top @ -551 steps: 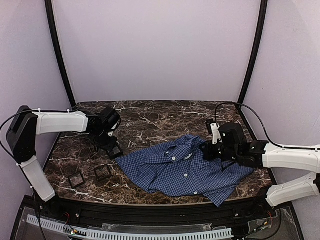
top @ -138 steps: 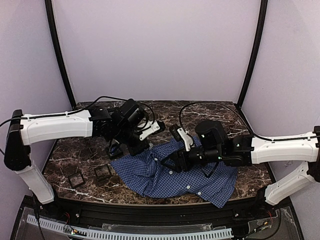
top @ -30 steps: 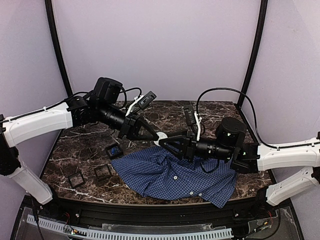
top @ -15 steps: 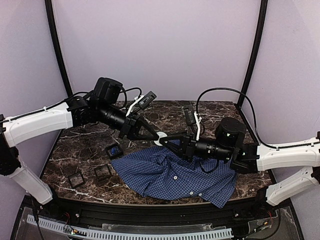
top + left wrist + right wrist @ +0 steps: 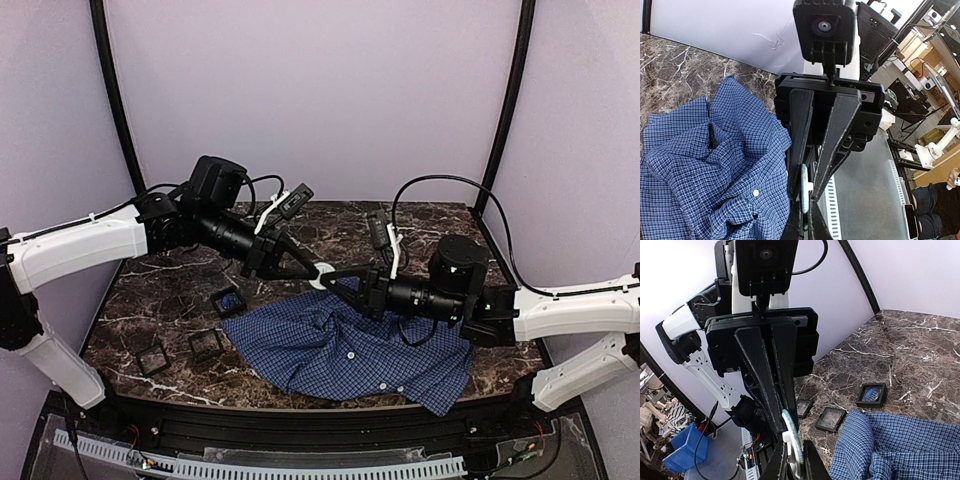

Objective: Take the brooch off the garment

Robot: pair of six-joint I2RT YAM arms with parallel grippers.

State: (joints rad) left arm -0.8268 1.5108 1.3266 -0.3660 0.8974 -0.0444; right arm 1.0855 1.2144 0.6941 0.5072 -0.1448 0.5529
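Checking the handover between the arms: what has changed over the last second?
The right gripper has closed its jaws on the brooch, the white disc that the left gripper holds up above the shirt. The left gripper's hold is unchanged, both arms have barely shifted, and the shirt lies as before.

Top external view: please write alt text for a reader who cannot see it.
The left gripper and right gripper meet tip to tip above a marble table, both pinching a small white brooch; the checked shirt lies crumpled below them.
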